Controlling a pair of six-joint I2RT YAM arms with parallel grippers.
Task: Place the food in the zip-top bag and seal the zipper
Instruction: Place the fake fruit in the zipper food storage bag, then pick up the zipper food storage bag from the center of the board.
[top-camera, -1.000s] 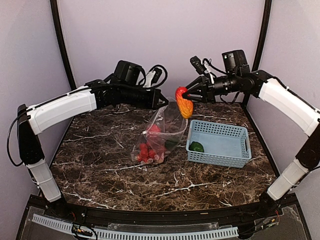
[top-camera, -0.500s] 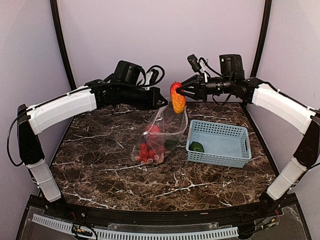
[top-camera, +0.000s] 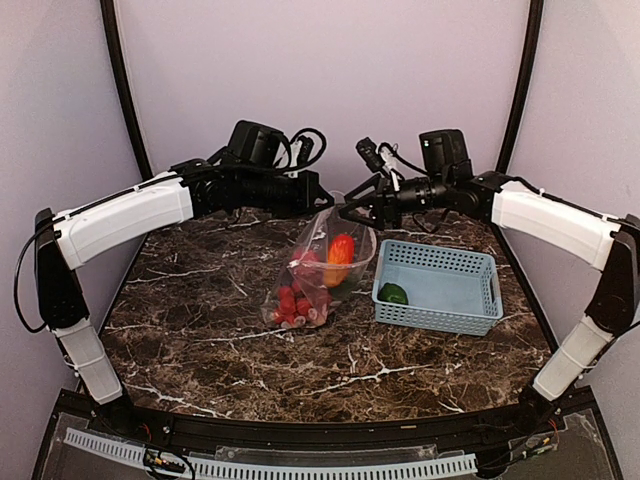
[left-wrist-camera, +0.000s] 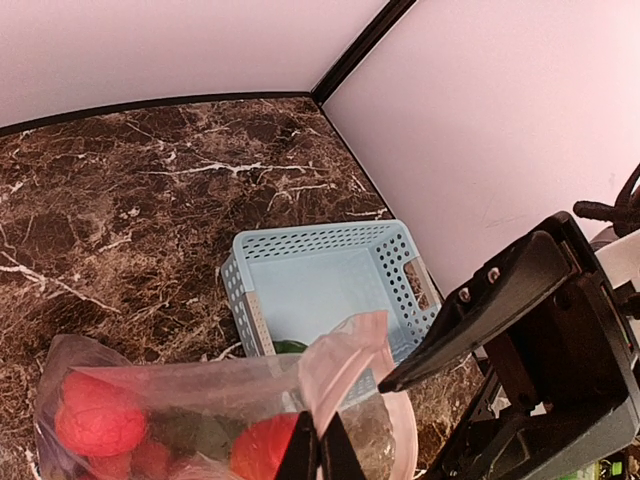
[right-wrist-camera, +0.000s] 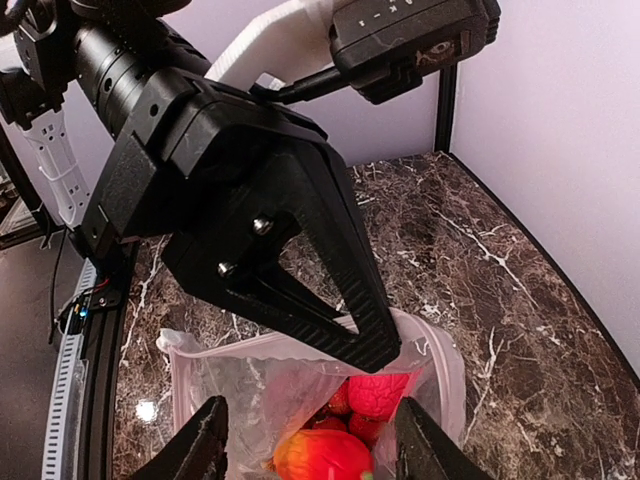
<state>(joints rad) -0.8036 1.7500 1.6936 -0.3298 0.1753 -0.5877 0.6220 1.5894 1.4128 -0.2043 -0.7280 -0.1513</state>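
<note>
Crinkly clear zip-top bag (top-camera: 322, 258) pinched by left end effector (left-wrist-camera: 312, 455); right end effector (right-wrist-camera: 312, 436) spread, empty.

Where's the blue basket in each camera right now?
Top external: blue basket right of centre, on the table beside the zip-top bag.
Left wrist: centre of the picture, just above the bag's rim.
Right wrist: not in it.
Shared landmark: the zip-top bag, seen in all three.
</note>
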